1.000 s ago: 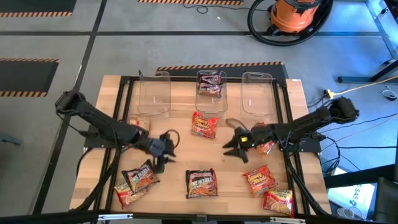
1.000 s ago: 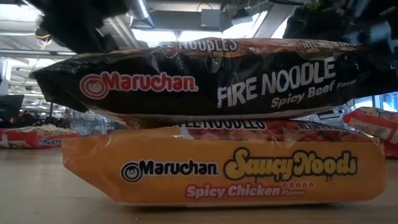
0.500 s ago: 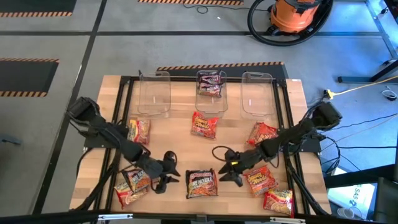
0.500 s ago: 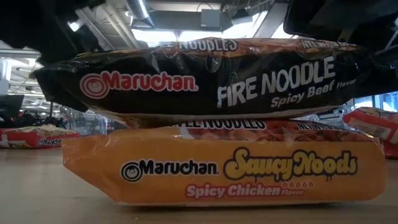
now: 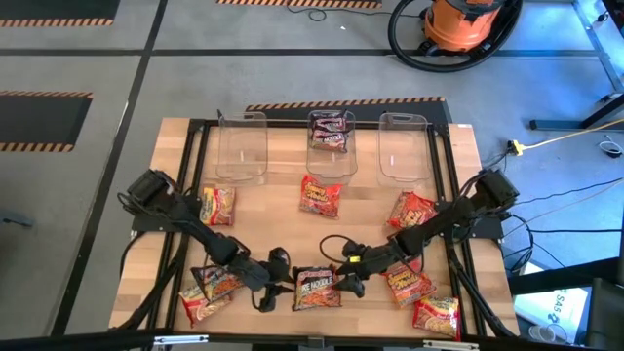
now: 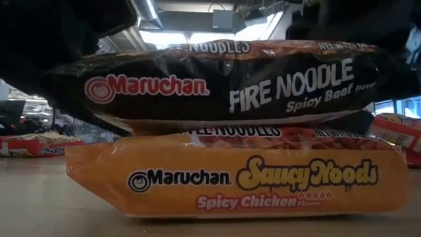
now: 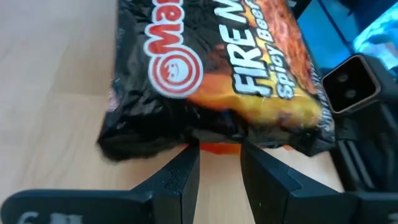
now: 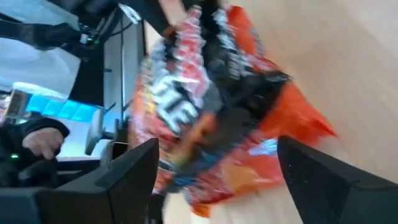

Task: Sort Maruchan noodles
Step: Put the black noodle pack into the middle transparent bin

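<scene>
A dark Fire Noodle packet (image 5: 317,286) lies flat on top of an orange Saucy Noods packet (image 6: 230,178) near the table's near edge, in the middle. My left gripper (image 5: 276,283) is at the stack's left end. Its fingers stand close together with a narrow gap (image 7: 219,158), and their tips are at the dark packet's edge (image 7: 205,134). My right gripper (image 5: 343,278) is at the stack's right end, open wide (image 8: 217,180), with one finger on either side of the stack's end. Another dark packet (image 5: 330,132) sits in the middle tub. My left gripper comes slanting down from the table's left, with its fingertips (image 7: 186,165) just under the dark packet's left end (image 7: 155,134). A strip of the orange packet (image 7: 214,148) shows beyond the gap. Whether the tips touch either packet, I cannot tell.
Three clear tubs (image 5: 242,146) (image 5: 330,156) (image 5: 403,146) line the far edge. Red and yellow packets lie around: (image 5: 219,205), (image 5: 320,195), (image 5: 412,210), (image 5: 405,283), (image 5: 436,314), (image 5: 219,281), (image 5: 195,304). A black frame (image 5: 195,132) borders the table.
Both arms have swung from mid-table toward the near edge and in on the stacked packets, the left from the left side and the right from the right side. The stack has stayed where it was.
</scene>
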Action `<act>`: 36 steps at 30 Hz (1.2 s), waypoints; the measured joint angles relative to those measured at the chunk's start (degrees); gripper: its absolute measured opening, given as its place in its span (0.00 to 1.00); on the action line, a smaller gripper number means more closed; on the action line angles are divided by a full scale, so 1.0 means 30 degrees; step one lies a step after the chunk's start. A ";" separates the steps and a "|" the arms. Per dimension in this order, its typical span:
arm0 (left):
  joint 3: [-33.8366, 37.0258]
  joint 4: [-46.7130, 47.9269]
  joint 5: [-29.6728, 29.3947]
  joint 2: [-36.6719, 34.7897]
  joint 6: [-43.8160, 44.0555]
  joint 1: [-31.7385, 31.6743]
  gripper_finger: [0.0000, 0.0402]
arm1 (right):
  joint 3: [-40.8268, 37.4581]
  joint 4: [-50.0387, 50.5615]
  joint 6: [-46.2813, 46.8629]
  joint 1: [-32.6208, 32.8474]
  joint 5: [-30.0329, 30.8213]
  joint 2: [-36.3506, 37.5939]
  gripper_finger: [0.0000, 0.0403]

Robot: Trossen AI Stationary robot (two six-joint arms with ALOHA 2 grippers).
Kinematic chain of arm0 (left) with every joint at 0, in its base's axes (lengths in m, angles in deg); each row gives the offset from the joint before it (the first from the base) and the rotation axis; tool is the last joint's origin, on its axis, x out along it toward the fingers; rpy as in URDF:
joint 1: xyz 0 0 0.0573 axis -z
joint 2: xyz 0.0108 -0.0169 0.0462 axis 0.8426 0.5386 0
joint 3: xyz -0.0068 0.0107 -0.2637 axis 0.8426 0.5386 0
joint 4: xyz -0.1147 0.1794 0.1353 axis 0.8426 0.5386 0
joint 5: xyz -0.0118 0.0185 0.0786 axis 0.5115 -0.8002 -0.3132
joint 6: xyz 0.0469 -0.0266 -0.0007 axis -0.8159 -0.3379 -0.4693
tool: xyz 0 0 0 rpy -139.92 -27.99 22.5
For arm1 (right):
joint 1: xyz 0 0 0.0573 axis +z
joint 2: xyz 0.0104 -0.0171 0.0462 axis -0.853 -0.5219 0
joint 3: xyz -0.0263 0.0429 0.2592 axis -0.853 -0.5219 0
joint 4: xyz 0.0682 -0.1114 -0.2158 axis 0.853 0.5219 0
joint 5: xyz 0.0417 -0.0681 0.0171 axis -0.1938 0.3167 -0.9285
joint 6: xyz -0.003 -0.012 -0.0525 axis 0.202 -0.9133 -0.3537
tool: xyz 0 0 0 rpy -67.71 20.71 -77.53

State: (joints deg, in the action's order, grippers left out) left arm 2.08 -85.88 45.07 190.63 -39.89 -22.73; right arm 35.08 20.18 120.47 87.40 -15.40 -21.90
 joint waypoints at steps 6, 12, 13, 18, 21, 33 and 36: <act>-0.1277 0.0139 -0.0027 0.0860 -0.0917 -0.0387 0.27 | 0.1214 0.0210 -0.0606 0.0000 -0.0762 -0.0099 0.73; -0.1684 0.0044 -0.0695 0.0728 -0.0940 -0.0700 0.27 | 0.1417 0.0350 -0.0533 0.0015 0.0120 -0.0099 0.68; -0.1703 0.0028 -0.0832 0.0728 -0.0962 -0.0763 0.27 | 0.1417 0.0305 -0.0529 0.0015 0.0434 -0.0099 0.67; -0.1703 -0.0214 -0.1312 0.0728 -0.0969 -0.1431 0.27 | 0.1417 0.0153 -0.0798 0.0000 0.0856 -0.0099 0.63; -0.1703 -0.0226 -0.1251 0.0728 -0.0969 -0.1790 0.27 | 0.1417 0.0161 -0.1054 0.0015 0.1106 -0.0099 0.58; -0.1703 -0.0306 -0.1456 0.0721 -0.1215 -0.1861 0.27 | 0.1417 0.0138 -0.0988 0.0000 -0.0625 -0.0997 0.39; -0.1703 -0.0306 -0.1565 0.0721 -0.1486 -0.1846 0.27 | 0.1417 0.0020 -0.1576 -0.0007 -0.0638 -0.0997 0.32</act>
State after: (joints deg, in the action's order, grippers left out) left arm -3.03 -86.79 40.38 192.80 -44.35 -28.27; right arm 39.33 20.24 115.74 87.38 -17.31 -24.89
